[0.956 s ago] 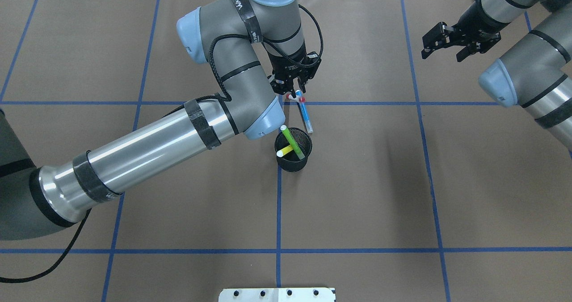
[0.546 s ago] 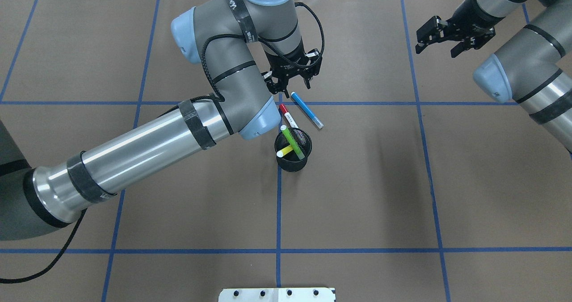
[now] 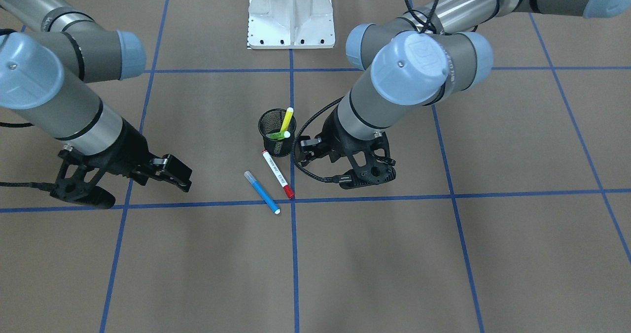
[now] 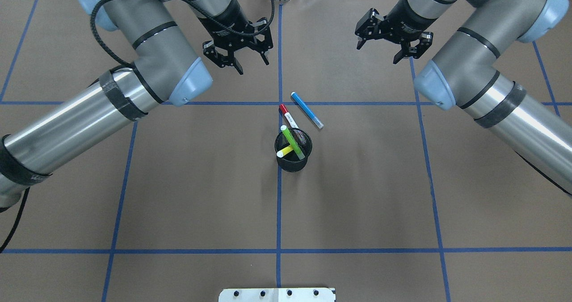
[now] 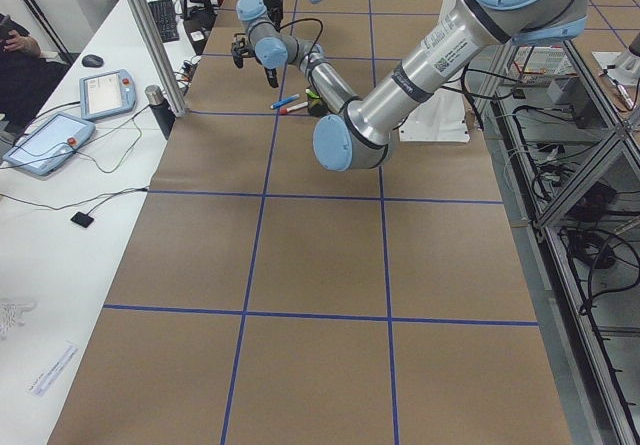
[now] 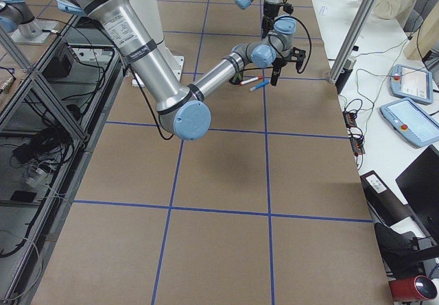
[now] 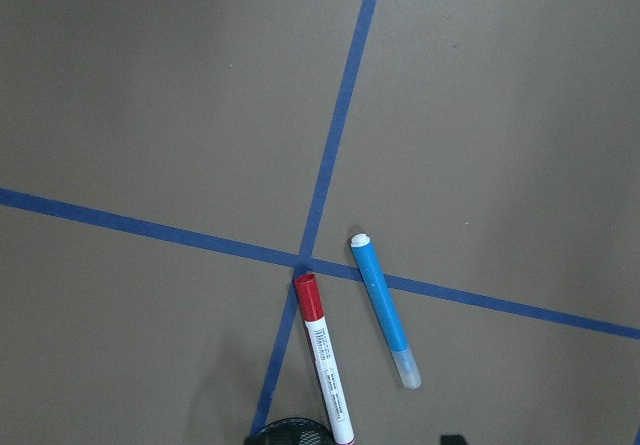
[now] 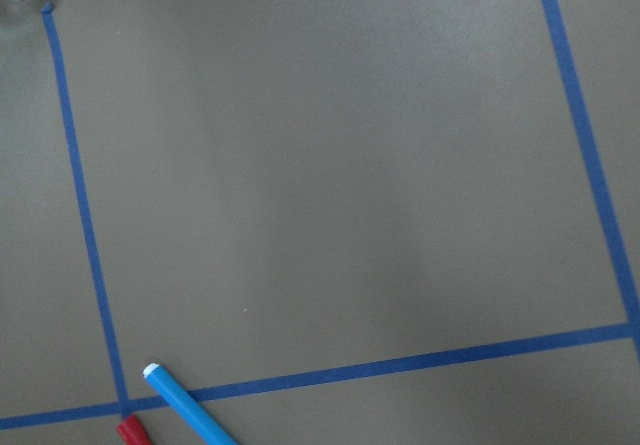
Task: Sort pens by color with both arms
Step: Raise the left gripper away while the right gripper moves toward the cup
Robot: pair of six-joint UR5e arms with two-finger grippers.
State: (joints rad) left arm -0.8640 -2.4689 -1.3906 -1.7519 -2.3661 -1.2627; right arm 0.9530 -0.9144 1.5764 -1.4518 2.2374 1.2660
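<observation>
A blue pen (image 4: 307, 110) and a white pen with red ends (image 4: 288, 115) lie side by side on the brown table, just beyond a black mesh cup (image 4: 292, 161). The cup holds a lime green highlighter (image 4: 292, 142) and a yellow highlighter (image 4: 284, 152). My left gripper (image 4: 241, 54) is open and empty, up and just to the left of the pens. My right gripper (image 4: 389, 43) is open and empty at the far right. The left wrist view shows the blue pen (image 7: 385, 310) and the red-ended pen (image 7: 325, 355). The right wrist view shows the blue pen's end (image 8: 185, 400).
Blue tape lines (image 4: 278, 203) split the table into squares. The white bolted pedestal (image 4: 277, 294) stands at the near edge. In the front-facing view the cup (image 3: 277, 143) stands between the pens (image 3: 262, 192) and the pedestal (image 3: 291, 13).
My left gripper has let go of the pens, risen and swung back to the left. The blue pen has turned and lies apart from the red-ended pen. My right arm has moved in towards the centre.
</observation>
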